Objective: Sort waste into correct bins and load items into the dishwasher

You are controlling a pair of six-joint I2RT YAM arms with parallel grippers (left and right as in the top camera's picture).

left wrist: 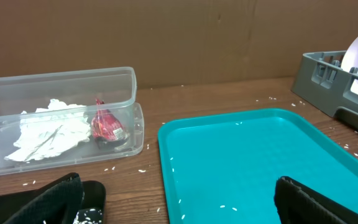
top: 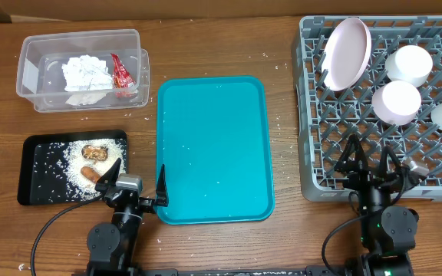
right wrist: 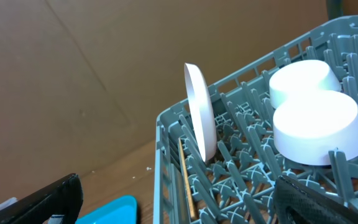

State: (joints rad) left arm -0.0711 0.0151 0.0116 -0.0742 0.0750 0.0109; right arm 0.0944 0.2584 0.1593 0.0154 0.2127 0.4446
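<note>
Left of the teal rectangular tray (top: 213, 146), the clear plastic tub (top: 52, 65) sits behind the flat black tray (top: 41, 184). The grey pegged dish rack (top: 359, 123) stands right.

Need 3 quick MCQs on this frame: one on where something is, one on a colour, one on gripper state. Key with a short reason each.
1. Where is the red wrapper?
A) black tray
B) clear tub
C) dish rack

2. What colour is the centre tray?
A) grey
B) teal
C) black

3. The left gripper and right gripper are:
A) both shut
B) one shut, one open
C) both open, empty

Key:
1 B, the wrapper lies inside the tub's clear walls.
2 B, the tray is plainly teal in the overhead and left wrist views.
3 C, both sets of jaws stand spread with nothing between them.
</note>
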